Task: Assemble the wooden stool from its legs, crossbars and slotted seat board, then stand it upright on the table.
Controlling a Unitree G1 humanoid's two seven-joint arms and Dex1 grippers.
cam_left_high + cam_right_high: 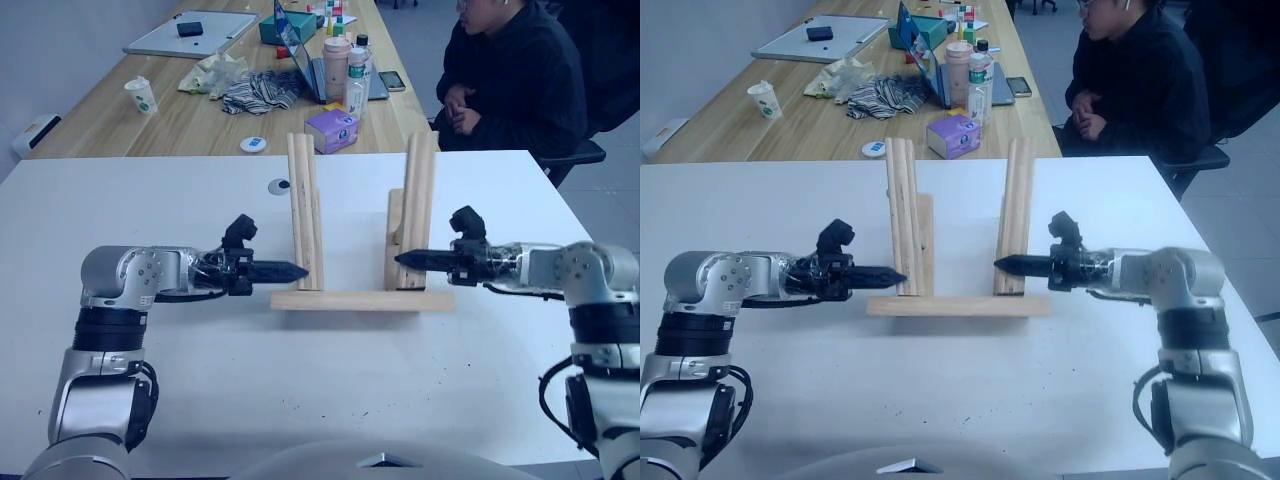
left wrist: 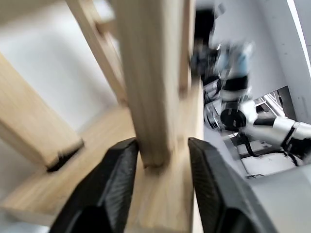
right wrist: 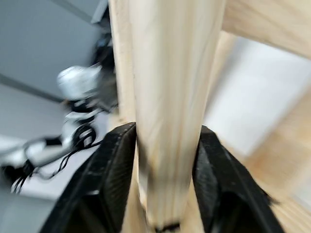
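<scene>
1. Left eye view: the stool (image 1: 1015, 200) looks assembled but is tipped over. The seat board (image 1: 360, 300) is on the near side and the legs point away from me. My read is that only the flip to upright is left.
2. The right pincer (image 1: 402, 260) is clamped on the right leg (image 1: 418, 200), close to the seat board. The right wrist view has both fingers (image 3: 109, 179) pressed against the wood.
3. The left pincer (image 1: 300, 271) is at the left leg (image 1: 303, 200), equally close to the seat board. I can't tell whether it is actually clamped.
4. Risks from here, as judgement only:
   - If one side is loose when the lift starts, the stool pivots about the held leg and the seat board drags or drops.
   - Both holds sit close to the seat board, so the legs beyond are free to swing. The stool could rotate in the grip mid-flip.
   - If the arms pull apart or squeeze unevenly, the legs lever in the seat board slots and a joint could pop. How tight the joints are isn't visible.
   - If the arms turn at different rates, the frame racks and lands crooked.
</scene>
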